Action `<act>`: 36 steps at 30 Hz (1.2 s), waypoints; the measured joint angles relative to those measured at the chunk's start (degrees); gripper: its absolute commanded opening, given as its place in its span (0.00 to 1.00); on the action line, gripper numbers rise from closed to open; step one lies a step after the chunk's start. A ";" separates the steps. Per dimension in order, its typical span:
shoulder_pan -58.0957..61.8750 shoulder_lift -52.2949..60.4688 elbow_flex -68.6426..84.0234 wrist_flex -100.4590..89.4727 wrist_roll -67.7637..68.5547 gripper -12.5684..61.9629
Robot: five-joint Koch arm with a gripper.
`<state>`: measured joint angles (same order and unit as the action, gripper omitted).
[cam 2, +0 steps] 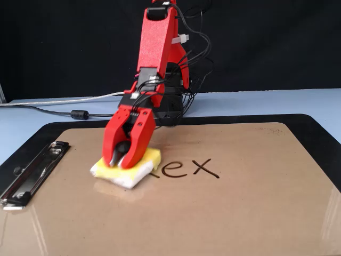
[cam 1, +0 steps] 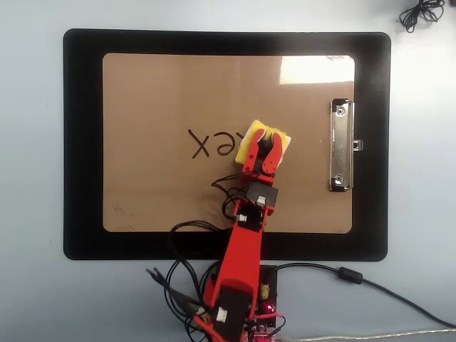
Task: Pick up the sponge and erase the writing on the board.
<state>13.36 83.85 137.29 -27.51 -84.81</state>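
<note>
My red gripper (cam 1: 266, 142) (cam 2: 122, 162) is shut on the black knob of the yellow sponge (cam 1: 254, 135) (cam 2: 128, 171), which lies flat on the brown board (cam 1: 157, 92) (cam 2: 224, 213). The sponge covers the first letter of the dark writing (cam 1: 214, 144) (cam 2: 191, 168); only "ex" shows beside it. In the overhead view the sponge sits just right of those letters, in the fixed view just left of them. The sponge's whitish edge faces the fixed camera.
The board rests on a larger black mat (cam 1: 82, 142) (cam 2: 319, 130). Its silver clip (cam 1: 342, 146) (cam 2: 32, 173) lies apart from the sponge. The arm's base and cables (cam 1: 235, 306) (cam 2: 176, 101) stand at the mat's edge. A grey cable (cam 1: 370, 281) and a coiled wire (cam 1: 420, 13) lie on the light table.
</note>
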 measured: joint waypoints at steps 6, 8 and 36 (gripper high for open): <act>2.37 20.74 22.68 -2.64 0.26 0.06; 2.55 21.97 23.29 -2.55 0.26 0.06; -9.49 9.84 9.67 -4.83 -4.04 0.06</act>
<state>3.87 93.69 146.95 -32.34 -88.86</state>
